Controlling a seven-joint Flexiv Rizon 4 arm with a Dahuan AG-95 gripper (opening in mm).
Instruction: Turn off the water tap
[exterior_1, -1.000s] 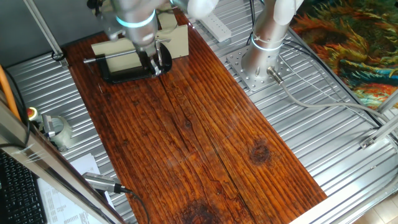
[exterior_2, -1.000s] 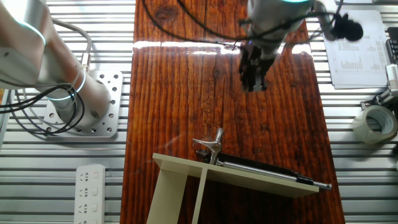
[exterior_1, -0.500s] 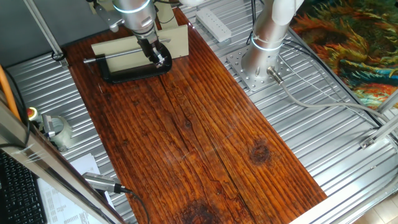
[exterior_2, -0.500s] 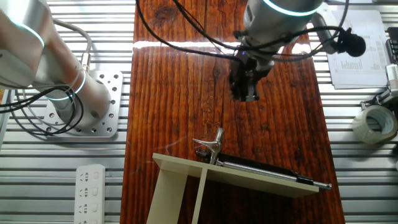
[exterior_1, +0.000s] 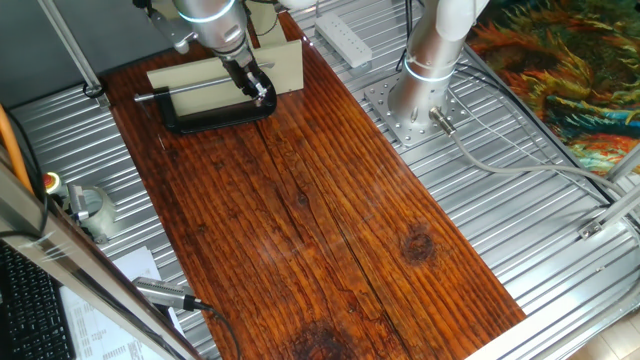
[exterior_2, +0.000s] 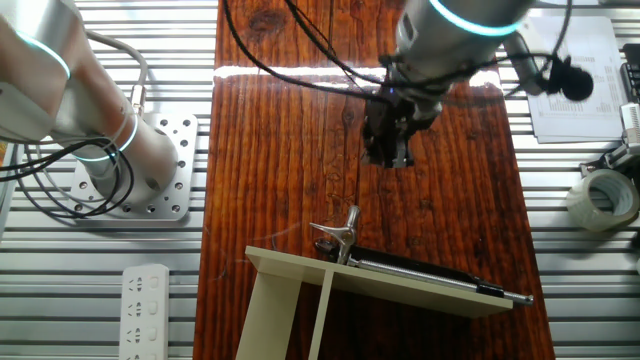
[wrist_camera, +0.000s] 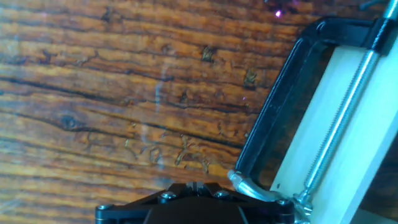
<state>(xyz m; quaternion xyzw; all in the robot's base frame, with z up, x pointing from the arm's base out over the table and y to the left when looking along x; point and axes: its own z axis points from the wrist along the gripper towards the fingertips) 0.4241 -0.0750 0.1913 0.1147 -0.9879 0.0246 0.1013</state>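
Note:
The water tap (exterior_2: 338, 236) is a small chrome piece with a curved handle, at the end of a long thin silver rod (exterior_1: 192, 92). It is joined to a cream block (exterior_2: 300, 300) and a black clamp frame (wrist_camera: 273, 106). In the hand view its chrome end (wrist_camera: 249, 186) lies just right of my fingertips, beside the threaded rod (wrist_camera: 339, 118). My gripper (exterior_2: 392, 155) hangs over the wooden board, a short way from the tap's handle. In one fixed view the gripper (exterior_1: 258, 90) is right by the tap's end. In the hand view the gripper (wrist_camera: 194, 185) is shut and empty.
A white power strip (exterior_1: 345, 38) lies beyond the board, near the silver robot-base column (exterior_1: 430, 60). A tape roll (exterior_2: 600, 200) and printed papers (exterior_2: 570, 80) lie on the metal table beside the board. The wooden board (exterior_1: 330, 230) stretches toward the near end.
My gripper has moved along the board toward the tap's handle end, down and slightly to the left in the other fixed view. The tap and the clamp have not moved.

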